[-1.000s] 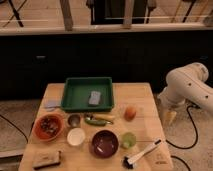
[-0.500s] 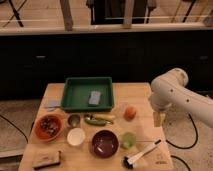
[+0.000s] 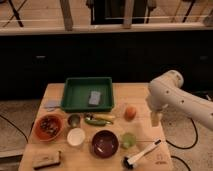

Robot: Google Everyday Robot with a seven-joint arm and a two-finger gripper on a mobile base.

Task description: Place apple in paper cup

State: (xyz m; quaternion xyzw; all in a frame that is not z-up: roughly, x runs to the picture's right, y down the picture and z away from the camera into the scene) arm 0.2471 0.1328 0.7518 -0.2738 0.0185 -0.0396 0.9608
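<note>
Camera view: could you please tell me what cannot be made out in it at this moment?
- Arm: cut off by the right frame edge; the base is out of view.
- Orange bowl: contents too small to identify.
- Grey object in the green tray: too small to name.

Tray point(image 3: 67, 97): set at the back of the table point(image 3: 132, 93).
Apple point(image 3: 130, 112): placed right of the tray, left of the gripper point(image 3: 156, 120).
Bowl point(image 3: 105, 144): flanked by a left cup point(image 3: 76, 136) and a right cup point(image 3: 128, 140).
</note>
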